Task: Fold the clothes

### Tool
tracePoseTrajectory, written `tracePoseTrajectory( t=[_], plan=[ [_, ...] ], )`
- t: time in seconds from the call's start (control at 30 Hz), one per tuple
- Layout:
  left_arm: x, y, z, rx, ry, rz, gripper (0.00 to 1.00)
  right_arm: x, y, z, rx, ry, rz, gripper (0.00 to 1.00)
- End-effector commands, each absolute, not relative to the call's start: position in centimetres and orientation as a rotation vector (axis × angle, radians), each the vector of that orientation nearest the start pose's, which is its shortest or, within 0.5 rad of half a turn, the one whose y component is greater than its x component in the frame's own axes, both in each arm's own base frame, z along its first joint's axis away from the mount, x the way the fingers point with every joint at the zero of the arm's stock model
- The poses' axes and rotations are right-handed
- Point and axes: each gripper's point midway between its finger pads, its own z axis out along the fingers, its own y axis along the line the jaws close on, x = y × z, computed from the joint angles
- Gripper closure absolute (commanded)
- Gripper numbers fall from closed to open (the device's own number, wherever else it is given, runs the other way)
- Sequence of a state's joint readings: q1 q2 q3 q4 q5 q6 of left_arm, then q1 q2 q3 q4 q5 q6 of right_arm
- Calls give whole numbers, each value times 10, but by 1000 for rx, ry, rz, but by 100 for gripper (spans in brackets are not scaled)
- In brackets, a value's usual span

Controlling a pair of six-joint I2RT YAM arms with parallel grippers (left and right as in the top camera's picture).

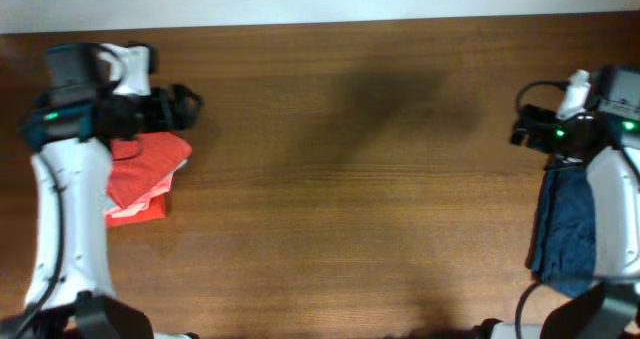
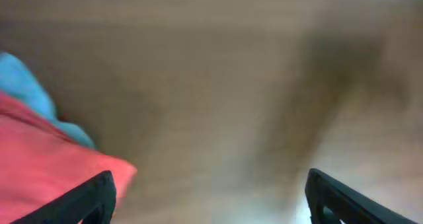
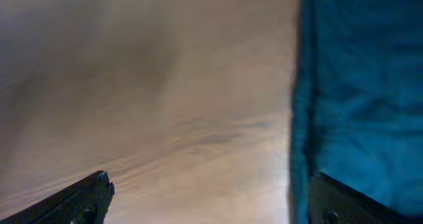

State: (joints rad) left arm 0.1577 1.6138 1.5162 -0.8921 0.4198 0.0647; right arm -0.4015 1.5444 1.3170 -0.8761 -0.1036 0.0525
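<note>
Both sets of fingers open and empty; clothes lie at the two ends of the desk (image 1: 350, 179).

My left fingers (image 2: 89, 201) stand wide apart with nothing between them, over bare wood just past the edge of the red shirt (image 1: 145, 174). That shirt lies in a rough folded pile at the left end, partly under my left arm. The left wrist view is blurred and shows a bit of pale blue cloth (image 2: 30, 85) next to the red; I cannot tell if a fingertip touches the fabric. My right fingers (image 3: 86, 201) are also spread wide and hold nothing. The navy shirt (image 1: 565, 229) lies at the right end, partly under my right arm. In the right wrist view it fills the right side behind one fingertip. The middle of the desk is bare wood.
</note>
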Motion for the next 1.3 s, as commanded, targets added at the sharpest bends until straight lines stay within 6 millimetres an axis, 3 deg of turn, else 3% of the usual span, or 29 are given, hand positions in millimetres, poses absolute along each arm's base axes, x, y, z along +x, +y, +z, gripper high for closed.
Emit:
tracePoseTrajectory(
  t=[0.0,0.13,0.27,0.4,0.47,0.53,0.7,0.83,0.87,1.07,1.27],
  plan=[
    [410,-21,186,107,2611,-349,9,349,-138,144,630,2651,81,1],
    [408,-24,175,93,2666,-255,8,343,-127,140,621,2697,113,1],
    [401,-21,176,79,2687,-220,10,334,-107,155,563,2707,124,1],
    [387,-19,182,54,2711,-211,11,316,-75,179,432,2715,133,1],
    [379,-18,185,31,2712,-206,16,305,-55,190,355,2698,140,1],
    [362,-10,185,-23,2713,-151,16,290,-32,198,257,2662,147,1],
    [330,-7,187,-72,2619,-128,16,262,5,206,86,2534,169,1],
    [310,-7,198,-83,2463,-130,16,242,16,204,26,2465,180,1],
    [306,-8,202,-82,2423,-130,1,238,16,202,26,2460,180,1],
    [286,-8,223,-70,2304,-128,1,229,16,201,25,2449,178,1],
    [283,-8,232,-67,2270,-127,1,231,16,196,28,2475,180,1]
  ],
)
